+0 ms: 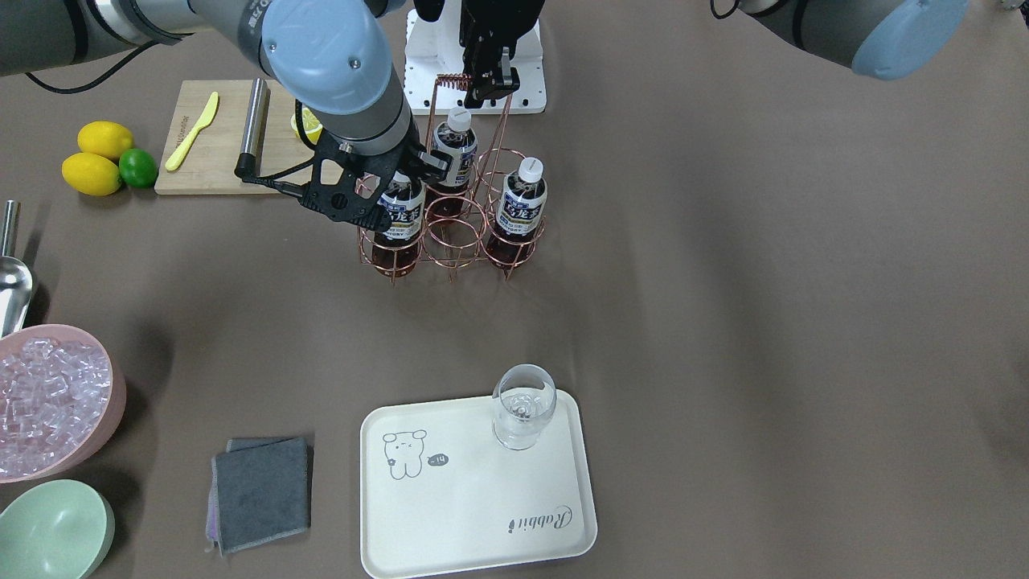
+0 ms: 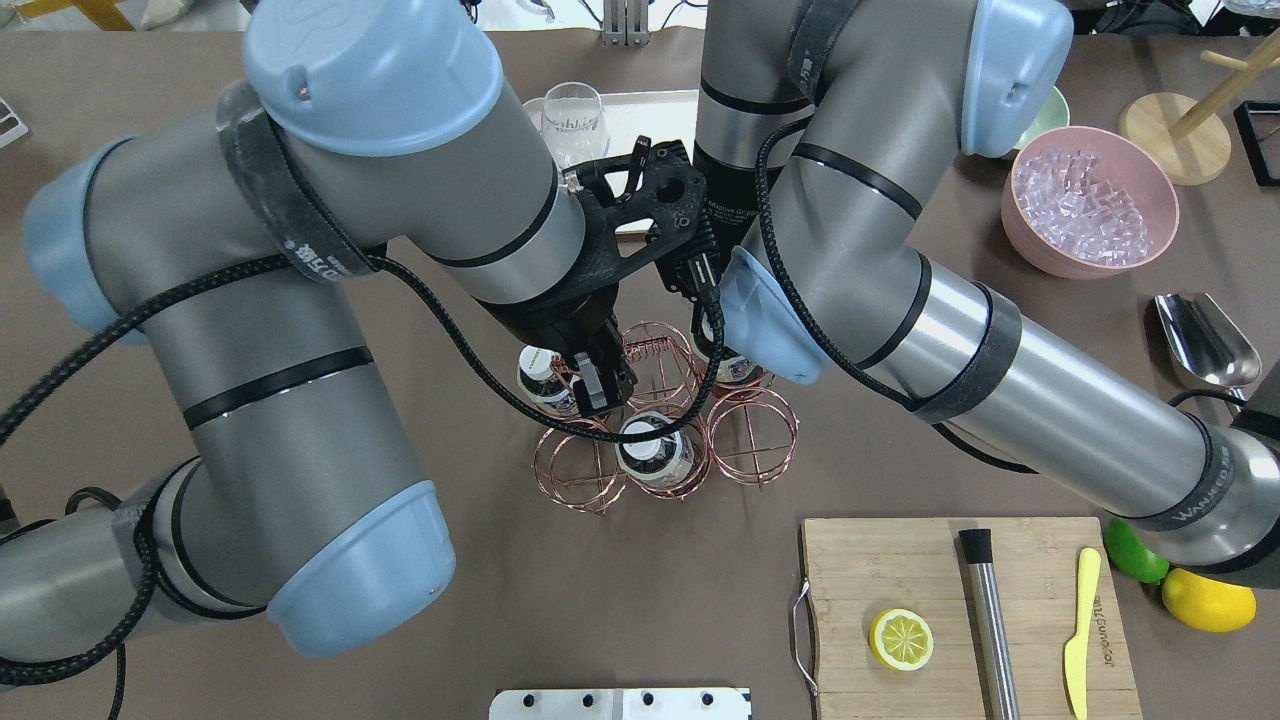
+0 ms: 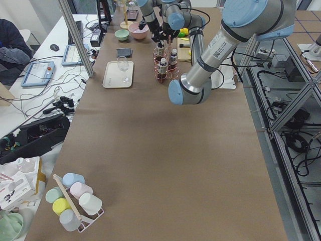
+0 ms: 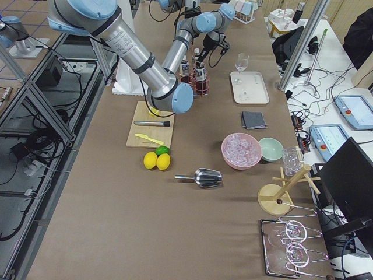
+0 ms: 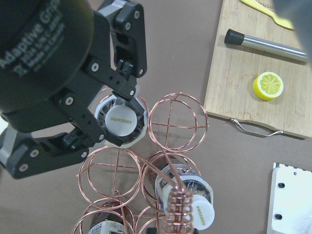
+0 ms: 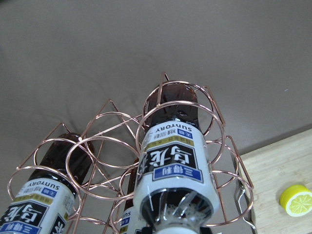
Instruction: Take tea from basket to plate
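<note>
Standing in a corner cell of the basket (image 1: 450, 233), the tea (image 1: 399, 219) sits with its cap between the fingers of the right gripper (image 5: 119, 114), which we log as clamped on the bottle's top. We count two more bottles (image 1: 518, 211) in other cells. The left gripper (image 1: 489, 84) hangs at the basket's wire handle (image 1: 455, 80); its jaws are closed on it. We list the plate (image 1: 450, 523), well apart, bearing a glass (image 1: 523, 406).

tea (image 1: 399, 221) upright in basket (image 1: 450, 241) (corner cell) | plate (image 1: 474, 515) apart
</note>
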{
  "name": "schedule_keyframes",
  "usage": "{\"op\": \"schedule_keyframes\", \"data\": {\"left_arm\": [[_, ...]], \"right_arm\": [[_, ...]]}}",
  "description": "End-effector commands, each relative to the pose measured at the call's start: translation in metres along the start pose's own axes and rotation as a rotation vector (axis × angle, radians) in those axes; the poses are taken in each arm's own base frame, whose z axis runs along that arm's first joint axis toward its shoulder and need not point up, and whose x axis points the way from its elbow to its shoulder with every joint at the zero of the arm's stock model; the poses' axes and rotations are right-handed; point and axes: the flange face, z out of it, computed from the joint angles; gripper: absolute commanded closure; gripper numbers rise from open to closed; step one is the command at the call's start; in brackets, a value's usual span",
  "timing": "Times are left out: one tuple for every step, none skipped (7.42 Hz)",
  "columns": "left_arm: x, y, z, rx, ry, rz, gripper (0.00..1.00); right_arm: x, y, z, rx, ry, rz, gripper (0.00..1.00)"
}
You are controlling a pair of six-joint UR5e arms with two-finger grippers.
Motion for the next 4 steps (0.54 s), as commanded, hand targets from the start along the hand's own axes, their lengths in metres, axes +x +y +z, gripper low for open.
{"op": "schedule_keyframes", "data": {"left_arm": [[0.000, 0.000, 0.000, 0.000, 0.000, 0.000, 1.00], [0.000, 0.001, 0.000, -0.001, 0.000, -0.001, 1.00], [-0.001, 0.003, 0.002, -0.004, -0.001, -0.002, 1.00], [-0.005, 0.013, -0.007, 0.006, -0.005, -0.006, 1.00]], "right_arm": [[-0.007, 0.006, -0.007, -0.012, -0.015, 0.025, 1.00], [-0.010, 0.008, -0.011, -0.012, -0.018, 0.036, 1.00], [-0.012, 0.012, -0.014, -0.020, -0.014, 0.043, 1.00], [-0.012, 0.014, -0.016, -0.028, -0.014, 0.046, 1.00]]}}
